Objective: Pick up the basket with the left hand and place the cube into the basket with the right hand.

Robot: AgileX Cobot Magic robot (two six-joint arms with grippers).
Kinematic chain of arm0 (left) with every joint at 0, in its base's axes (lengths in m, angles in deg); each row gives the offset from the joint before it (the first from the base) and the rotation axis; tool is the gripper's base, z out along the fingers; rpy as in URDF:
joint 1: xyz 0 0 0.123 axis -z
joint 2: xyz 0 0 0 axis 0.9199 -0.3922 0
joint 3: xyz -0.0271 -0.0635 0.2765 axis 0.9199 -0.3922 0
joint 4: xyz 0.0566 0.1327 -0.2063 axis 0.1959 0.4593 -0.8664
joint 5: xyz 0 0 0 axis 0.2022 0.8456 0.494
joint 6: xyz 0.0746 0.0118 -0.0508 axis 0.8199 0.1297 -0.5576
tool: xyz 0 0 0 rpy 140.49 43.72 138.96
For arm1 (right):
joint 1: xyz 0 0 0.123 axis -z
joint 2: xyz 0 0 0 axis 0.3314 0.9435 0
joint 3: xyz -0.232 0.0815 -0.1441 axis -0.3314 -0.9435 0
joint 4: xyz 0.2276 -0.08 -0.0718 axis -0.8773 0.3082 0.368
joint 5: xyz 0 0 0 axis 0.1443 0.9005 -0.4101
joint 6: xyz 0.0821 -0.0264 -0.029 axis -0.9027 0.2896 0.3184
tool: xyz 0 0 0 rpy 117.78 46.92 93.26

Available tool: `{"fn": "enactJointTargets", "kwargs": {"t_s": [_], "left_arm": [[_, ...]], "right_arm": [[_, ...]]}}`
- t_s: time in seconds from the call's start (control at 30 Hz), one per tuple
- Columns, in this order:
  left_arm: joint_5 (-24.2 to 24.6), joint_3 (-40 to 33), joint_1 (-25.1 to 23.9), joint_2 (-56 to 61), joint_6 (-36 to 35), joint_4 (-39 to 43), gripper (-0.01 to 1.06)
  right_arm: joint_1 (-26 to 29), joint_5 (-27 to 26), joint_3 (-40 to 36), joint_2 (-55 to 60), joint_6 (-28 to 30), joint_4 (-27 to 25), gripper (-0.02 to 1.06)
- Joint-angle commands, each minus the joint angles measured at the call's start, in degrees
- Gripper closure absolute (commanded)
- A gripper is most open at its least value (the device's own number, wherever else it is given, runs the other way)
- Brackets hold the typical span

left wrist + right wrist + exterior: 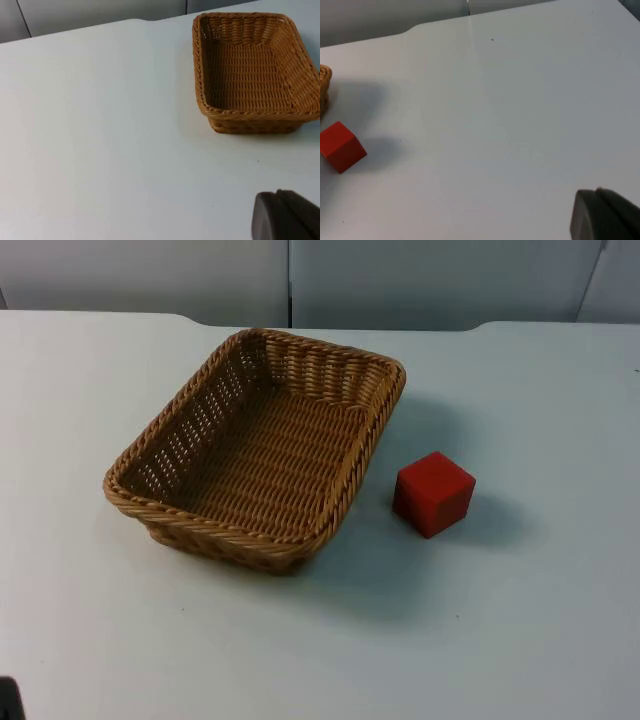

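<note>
A rectangular woven wicker basket [215, 530] rests empty on the white table, a little left of centre. Just to its right, a short gap away, sits a red cube [433, 492]. In the left wrist view the basket [250, 114] stands well ahead of my left gripper [287, 216], which hangs back over bare table. In the right wrist view the cube [341, 146] lies far off from my right gripper [607, 215], with a corner of the basket [324, 82] beside it. Both arms wait away from the objects and hold nothing.
The grey partition wall [290, 280] closes off the table's far edge behind the basket. White table top [520, 630] stretches on all sides of the basket and cube. A small dark shape [8, 700] sits at the near left corner.
</note>
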Motion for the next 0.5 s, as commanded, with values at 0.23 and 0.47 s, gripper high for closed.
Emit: {"fn": "enactJointTargets", "kwargs": {"t_s": [0.23, 0.47], "left_arm": [[-13.8, 4.9, -0.3, -6.0, -1.1, -9.2, 1.05], [-14.1, 13.9, -0.3, -38.5, 19.6, -22.8, 1.05]], "right_arm": [[0.2, -0.3, -0.2, -0.2, 0.3, 0.3, 1.05], [0.2, -0.3, -0.2, -0.2, 0.3, 0.3, 1.05]]}}
